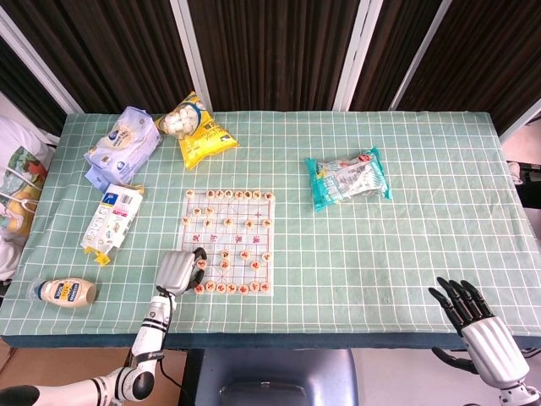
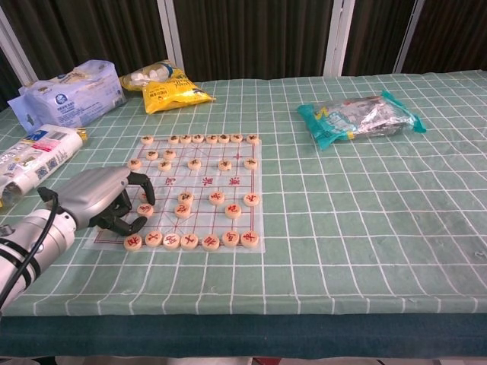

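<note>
A: What's at the left hand?
B: Fingers curled over the chess board's near-left corner; whether it pinches a round piece, I cannot tell.
A: And the right hand?
B: Spread, empty, off the surface's edge.

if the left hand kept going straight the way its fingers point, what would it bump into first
Probably the chess pieces at the near left of the chess board. The left hand sits curled at the board's left edge, fingers pointing across it. Whether it already touches a piece is unclear.
</note>
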Robot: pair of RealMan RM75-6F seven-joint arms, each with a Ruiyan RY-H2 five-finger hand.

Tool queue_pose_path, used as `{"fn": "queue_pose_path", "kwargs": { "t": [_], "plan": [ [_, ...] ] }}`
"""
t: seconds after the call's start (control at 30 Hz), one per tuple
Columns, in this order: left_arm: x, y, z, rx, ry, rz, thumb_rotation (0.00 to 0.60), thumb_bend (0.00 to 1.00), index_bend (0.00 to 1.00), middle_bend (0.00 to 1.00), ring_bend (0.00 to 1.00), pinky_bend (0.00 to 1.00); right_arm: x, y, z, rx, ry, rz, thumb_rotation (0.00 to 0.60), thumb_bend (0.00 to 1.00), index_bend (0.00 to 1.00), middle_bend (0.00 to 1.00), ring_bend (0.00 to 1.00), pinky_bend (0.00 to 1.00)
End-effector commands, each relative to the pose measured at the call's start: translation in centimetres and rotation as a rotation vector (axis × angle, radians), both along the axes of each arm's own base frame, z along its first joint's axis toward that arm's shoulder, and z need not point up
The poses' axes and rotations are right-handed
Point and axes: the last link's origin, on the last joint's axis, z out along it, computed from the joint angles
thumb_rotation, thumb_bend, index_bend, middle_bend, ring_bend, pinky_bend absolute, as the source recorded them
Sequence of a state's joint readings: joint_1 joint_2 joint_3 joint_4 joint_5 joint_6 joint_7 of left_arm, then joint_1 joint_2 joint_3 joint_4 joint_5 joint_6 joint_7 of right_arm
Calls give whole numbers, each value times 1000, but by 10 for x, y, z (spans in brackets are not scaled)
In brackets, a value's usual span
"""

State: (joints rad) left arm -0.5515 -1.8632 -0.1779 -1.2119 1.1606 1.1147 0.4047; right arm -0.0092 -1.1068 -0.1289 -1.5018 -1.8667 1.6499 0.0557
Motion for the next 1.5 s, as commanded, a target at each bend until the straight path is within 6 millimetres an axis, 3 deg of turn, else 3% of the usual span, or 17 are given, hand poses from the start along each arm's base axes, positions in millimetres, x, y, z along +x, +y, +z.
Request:
{"fn": "queue_pose_path", "kwargs": {
  "t": [0.03,0.47,0.77,1.1,1.5],
  "plan": [
    [-1,0,1,1,5,-1,600,383,432,1000,1000,1000,0,0,0,0,0,0,600,248,0,0,0,0],
    [-3,2,1,2,21,2,600,383,447,1000,1000,1000,0,0,0,0,-1,1,600,248,0,0,0,0],
    [0,1,4,14,12,-16,600,372,554,1000,1000,1000,0,1,0,2,2,1,600,248,0,0,0,0],
    [25,4,18,49,-42,-63,600,371,548,1000,1000,1000,1,2,-1,8,2,6,600,248,0,0,0,0],
    [61,11,8,42,-28,-75,600,369,531,1000,1000,1000,-1,-1,0,9,1,-4,600,248,0,0,0,0]
  ]
}}
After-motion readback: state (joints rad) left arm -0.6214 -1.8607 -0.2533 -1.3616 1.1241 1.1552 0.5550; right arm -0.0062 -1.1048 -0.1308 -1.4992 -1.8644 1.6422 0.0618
